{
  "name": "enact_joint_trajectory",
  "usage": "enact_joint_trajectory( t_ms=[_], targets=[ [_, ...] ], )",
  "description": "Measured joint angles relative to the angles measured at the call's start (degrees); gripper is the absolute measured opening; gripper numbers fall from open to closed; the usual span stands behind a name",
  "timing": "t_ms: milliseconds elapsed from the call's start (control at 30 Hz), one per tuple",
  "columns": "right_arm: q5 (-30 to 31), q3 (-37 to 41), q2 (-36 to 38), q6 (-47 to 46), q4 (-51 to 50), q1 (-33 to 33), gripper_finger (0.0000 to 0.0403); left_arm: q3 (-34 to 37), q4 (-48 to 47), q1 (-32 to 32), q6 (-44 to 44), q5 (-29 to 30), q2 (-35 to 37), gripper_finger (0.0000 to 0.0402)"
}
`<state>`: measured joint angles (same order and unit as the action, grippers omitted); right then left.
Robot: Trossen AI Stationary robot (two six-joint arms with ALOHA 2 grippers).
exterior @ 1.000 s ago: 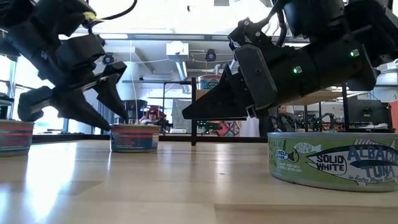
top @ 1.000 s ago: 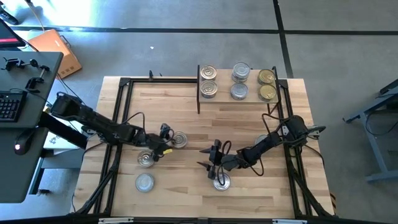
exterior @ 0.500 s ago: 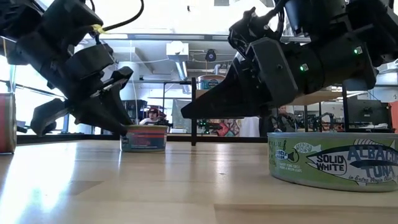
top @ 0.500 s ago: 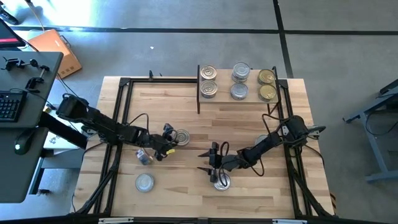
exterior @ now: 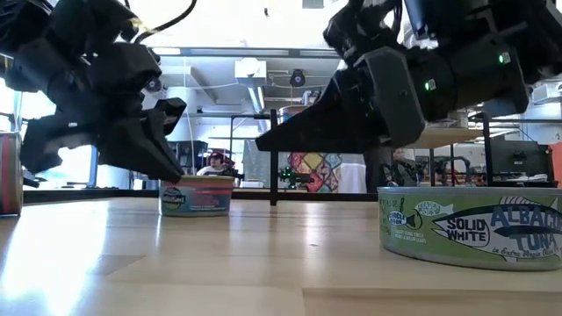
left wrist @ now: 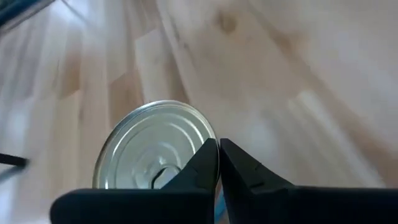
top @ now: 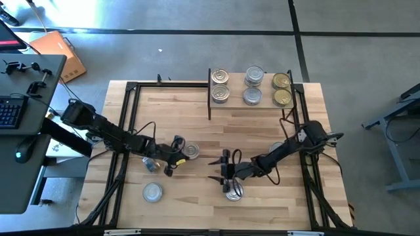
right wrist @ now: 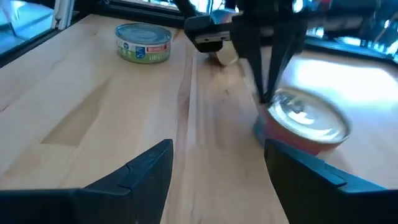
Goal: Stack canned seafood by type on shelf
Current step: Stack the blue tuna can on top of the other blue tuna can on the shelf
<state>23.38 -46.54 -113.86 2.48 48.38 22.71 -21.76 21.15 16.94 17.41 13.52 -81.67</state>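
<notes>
table [top: 262, 131]: wood, black frame rails along both sides.
shelf [top: 233, 105]: far edge; six tins [top: 220, 96] on it in three pairs.
left gripper [top: 172, 159]: my fingers pressed together, nothing between them, tips over a silver tin [left wrist: 155, 146].
tipped tin [top: 151, 164]: seems to lie on its side just beside my left arm.
right gripper [top: 223, 169]: jaws spread, empty, by a tin [top: 233, 191].
</notes>
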Motion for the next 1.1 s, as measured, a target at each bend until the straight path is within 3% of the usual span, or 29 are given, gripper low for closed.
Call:
enact_joint_trajectory(
  t_ms=[233,367,500,700,867,1000,1100],
  targets=[
    [0.2,-0.4,1.3,12.3,-4.0,0.9,0.0245,-4.4,0.2,0.6,-8.2,-1.1,0.0,0.0001],
    [5.5,-3.4,1.3,17.4,-10.2,1.3,0.0245,-6.1,0.6,0.6,-11.0,-1.4,0.1,0.0001],
    [8.8,-8.5,1.3,19.9,-19.8,1.2,0.0255,-6.5,0.7,0.6,-12.3,-1.4,0.1,0.0],
    [9.3,-15.5,1.3,22.4,-35.4,-0.8,0.0302,-6.5,0.8,0.6,-12.9,-1.4,0.2,0.0],
    [11.5,-16.4,1.4,26.6,-35.6,-2.6,0.0311,-6.5,1.0,0.6,-12.9,-1.4,0.2,0.0],
    [6.4,-16.4,1.4,28.5,-35.2,-4.1,0.0311,-6.5,1.8,0.6,-12.9,-1.4,0.2,0.0],
    [5.8,-16.4,1.4,28.4,-34.8,-4.7,0.0311,-6.5,3.0,0.6,-12.9,-1.4,0.2,0.0]
  ],
)
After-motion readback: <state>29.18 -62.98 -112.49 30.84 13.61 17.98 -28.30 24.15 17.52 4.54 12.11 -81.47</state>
